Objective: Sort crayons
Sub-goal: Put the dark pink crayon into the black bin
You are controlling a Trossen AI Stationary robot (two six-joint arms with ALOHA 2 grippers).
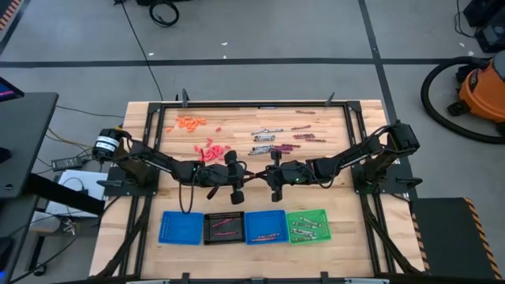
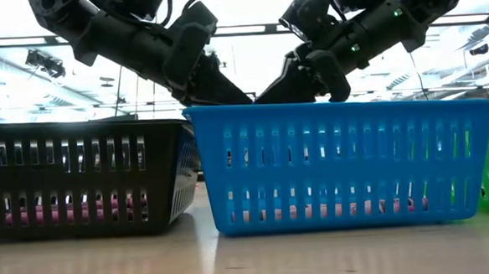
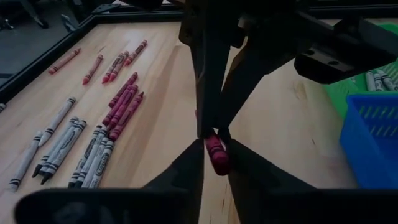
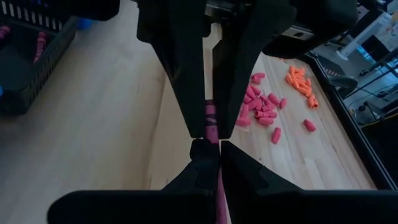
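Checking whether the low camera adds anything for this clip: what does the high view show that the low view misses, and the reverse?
Only the high view shows the loose crayons on the table, the pink pieces, the orange pieces, and the far-left blue tray.

Only the low view shows the trays' slotted side walls and pink crayons through the slots.

Both show the black tray, the second blue tray, the green tray, and the left gripper meeting the right gripper.
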